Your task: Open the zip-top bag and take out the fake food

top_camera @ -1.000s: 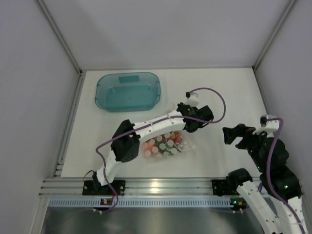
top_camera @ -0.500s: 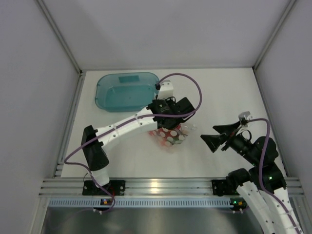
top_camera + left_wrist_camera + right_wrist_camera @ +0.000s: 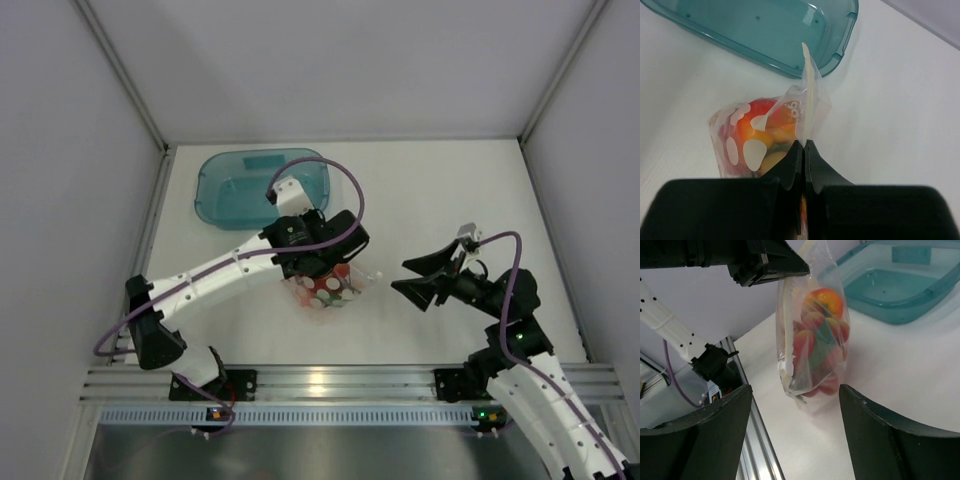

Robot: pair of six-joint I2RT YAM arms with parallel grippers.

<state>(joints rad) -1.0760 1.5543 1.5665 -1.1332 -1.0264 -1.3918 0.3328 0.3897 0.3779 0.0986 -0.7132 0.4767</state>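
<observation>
Your left gripper (image 3: 804, 145) pinches the top edge of the clear, white-dotted plastic zip-top bag (image 3: 812, 340), dangling it — red-orange plastic fake food (image 3: 822, 302) inside — over the white table (image 3: 450, 190); a tug from your wide-open right gripper (image 3: 402, 277) could slip that thin pinch.

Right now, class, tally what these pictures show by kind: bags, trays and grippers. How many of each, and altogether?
zip-top bag: 1
teal tray: 1
grippers: 2, left gripper shut on the bag, right gripper open
Total: 4
The fake food in the bag is too bunched to count.
</observation>
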